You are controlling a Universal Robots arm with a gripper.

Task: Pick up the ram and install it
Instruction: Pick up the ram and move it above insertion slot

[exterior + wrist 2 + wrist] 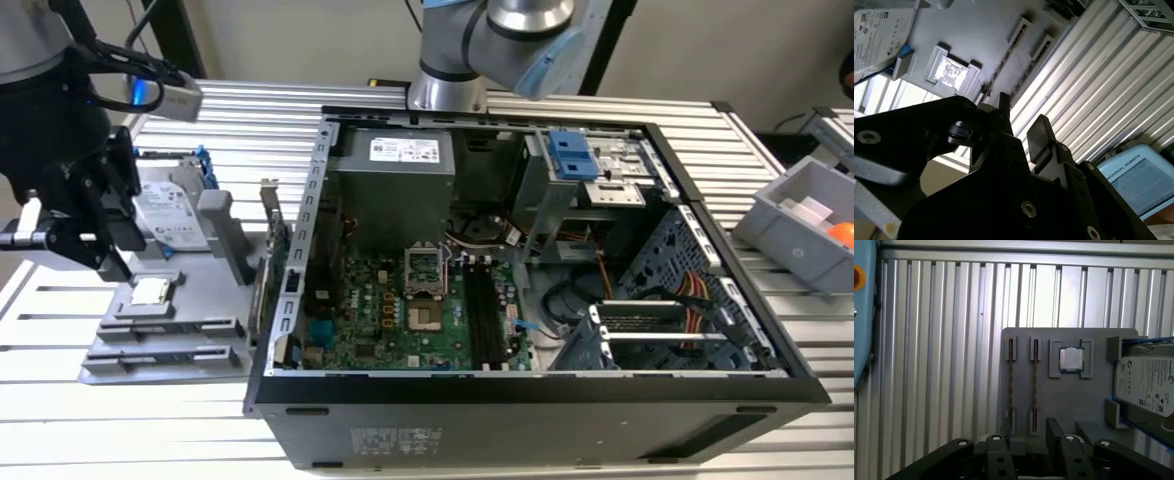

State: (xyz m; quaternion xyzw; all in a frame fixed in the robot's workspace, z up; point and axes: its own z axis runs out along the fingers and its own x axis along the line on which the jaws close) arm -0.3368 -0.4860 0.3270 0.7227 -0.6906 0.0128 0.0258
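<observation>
Two ram sticks stand on edge in the slots of a grey holder plate (1054, 400); in the first wrist view the ram (1010, 385) and its twin (1034, 385) show as thin dark lines. The second wrist view has a ram (1000, 65) as a thin line too. My gripper (1026, 440) hovers over the plate's near end, open, with nothing between its black fingers (1041, 132). In the exterior view the gripper (114, 262) hangs above the plate (200, 330), to the left of the open computer case (534, 400). The motherboard's black memory slots (481, 320) lie inside the case.
A silver hard drive (174, 215) in a blue bracket and a small square processor chip (150, 291) share the holder plate. A grey bin (801, 225) stands at the exterior view's right. The ribbed aluminium table (944, 365) surrounds everything.
</observation>
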